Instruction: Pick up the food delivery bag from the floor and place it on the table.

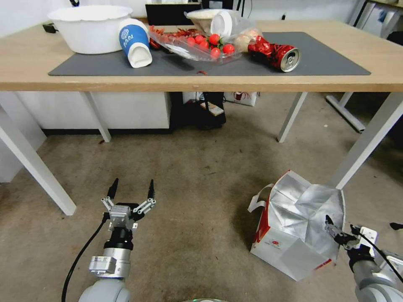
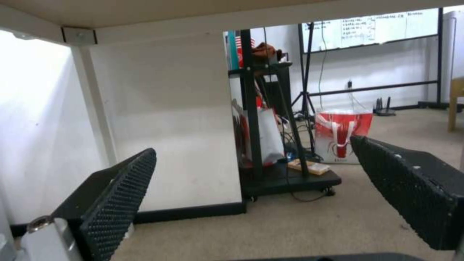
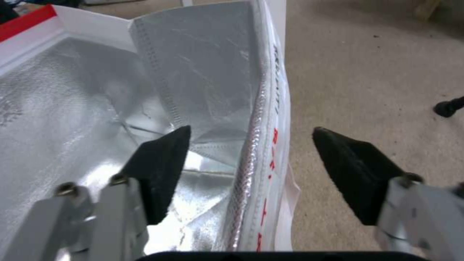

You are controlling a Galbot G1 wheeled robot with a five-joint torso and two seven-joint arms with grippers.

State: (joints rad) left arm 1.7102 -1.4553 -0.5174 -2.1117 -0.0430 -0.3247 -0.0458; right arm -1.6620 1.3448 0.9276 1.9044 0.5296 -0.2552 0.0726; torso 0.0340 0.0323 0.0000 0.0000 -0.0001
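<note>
Bag (image 1: 294, 228) first: the white paper food delivery bag with red sides is sitting on the carpet floor (image 1: 197, 176), beside the desk's right front leg, its mouth gaping and its silver foil lining showing. Right hand (image 1: 331, 224) is reaching in at the bag's near right rim, spread wide and straddling the edge, with one finger (image 3: 159, 163) sitting inside against the foil and the other outside over the carpet. Left hand (image 1: 131, 193) is hovering well apart to the left, low over the carpet, its fingers spread and gripping nothing. Above, the desk (image 1: 25, 63) is carrying a grey mat (image 1: 319, 54), a white bowl (image 1: 90, 27), a tipped paper cup (image 1: 134, 42), tomatoes (image 1: 212, 44) and a red can (image 1: 277, 53).
</note>
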